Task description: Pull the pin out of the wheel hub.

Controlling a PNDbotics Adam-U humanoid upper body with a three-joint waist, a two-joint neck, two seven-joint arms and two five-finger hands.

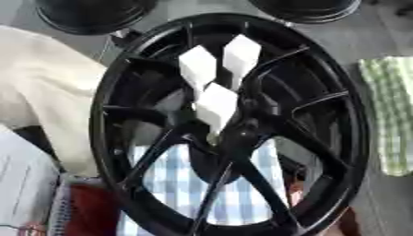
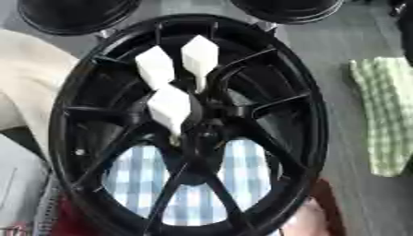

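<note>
Both robot hands are out of view, so I cannot tell whether either is released, clenched or grasping anything. Nothing black and jointed shows against the rim.

The wheel hub (image 1: 347, 138) fills the middle of the view, black and many-spoked, lying over a blue checked cloth (image 1: 174, 184). At its centre stand three white pointed pieces, and the lowest one (image 1: 216, 106) has its tip down by the centre bore. I take that one for the pin, though which is which I cannot say for certain. By that reading the task is not yet begun: the pin sits in place, untouched.

Counted: one wheel hub, three white pieces, two checked cloths — the second a green checked cloth (image 1: 391, 115) at the right — and two dark round rims (image 2: 73, 16) at the far edge.
</note>
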